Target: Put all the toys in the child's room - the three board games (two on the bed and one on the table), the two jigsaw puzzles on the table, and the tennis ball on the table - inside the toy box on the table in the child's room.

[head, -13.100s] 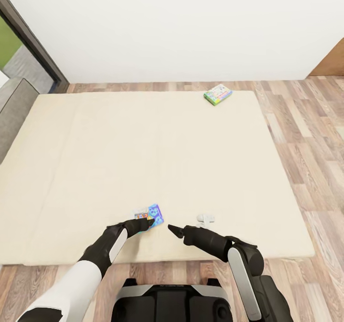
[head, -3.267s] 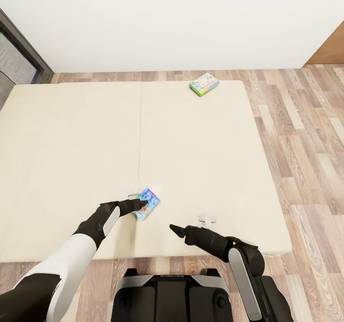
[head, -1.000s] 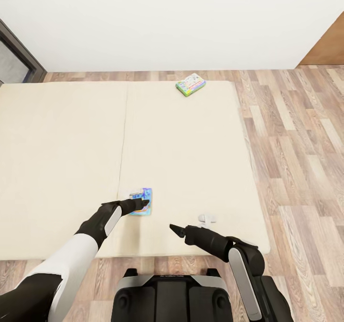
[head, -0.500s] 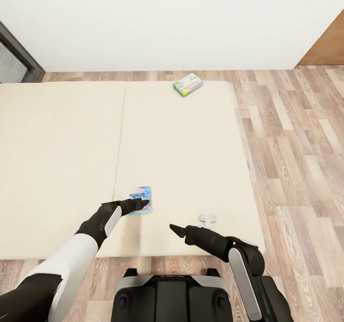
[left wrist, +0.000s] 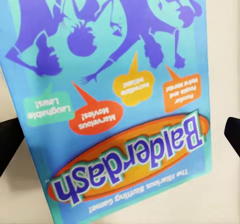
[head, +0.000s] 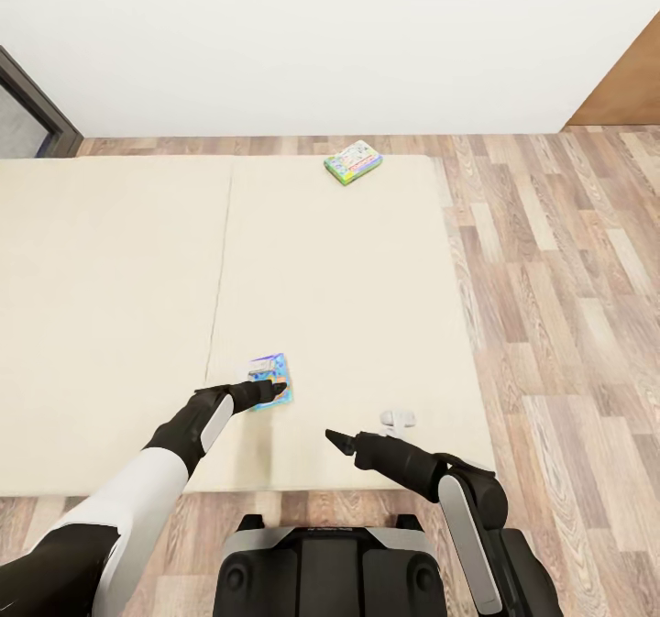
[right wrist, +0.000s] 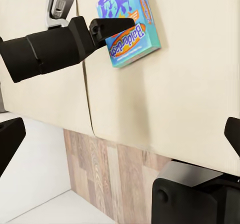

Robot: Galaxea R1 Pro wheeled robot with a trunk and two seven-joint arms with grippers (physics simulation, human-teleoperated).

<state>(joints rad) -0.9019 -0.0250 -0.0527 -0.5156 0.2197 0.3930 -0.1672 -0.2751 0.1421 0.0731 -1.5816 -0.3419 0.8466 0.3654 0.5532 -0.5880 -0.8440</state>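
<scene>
Two board games lie on the bed (head: 110, 324): the blue one (head: 272, 381), now squarer under the open jaws of the left gripper (head: 275, 388), not yet gripped; the green one (head: 353, 160) far off; right gripper (head: 332, 437) open.

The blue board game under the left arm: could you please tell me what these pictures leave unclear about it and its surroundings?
- Blue board game: in the head view the left gripper covers its near edge, so contact cannot be judged.
- Left wrist view: the box runs past the frame edges; its far end is cut off.
- Green-edged game: too small in the head view to read its cover.
- Bed: its left side is cut off by the head view's edge.
</scene>
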